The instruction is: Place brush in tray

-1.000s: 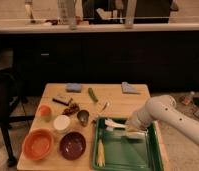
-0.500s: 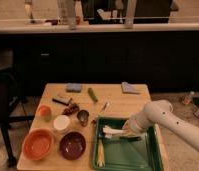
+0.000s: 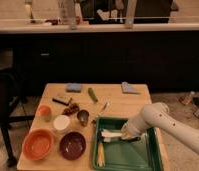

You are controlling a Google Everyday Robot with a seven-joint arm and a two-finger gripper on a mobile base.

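Observation:
The green tray (image 3: 135,155) lies at the table's front right. My gripper (image 3: 124,135) is low over the tray's back half, at the end of the white arm (image 3: 158,120) that comes in from the right. It is shut on the brush (image 3: 111,134), whose white handle sticks out to the left, roughly level, just above or on the tray floor. The brush's dark head shows just below and to the right of the gripper fingers. A pale yellow stick-like item (image 3: 100,153) lies in the tray's left part.
An orange bowl (image 3: 38,144) and a maroon bowl (image 3: 72,145) stand left of the tray, with a white cup (image 3: 61,122), a metal cup (image 3: 83,116) and a small silvery utensil (image 3: 103,106) behind them. A green vegetable (image 3: 93,94) and two blue cloths (image 3: 129,88) lie farther back.
My gripper has moved down and a little toward the front with the brush, from above the tray's back rim to low inside the tray.

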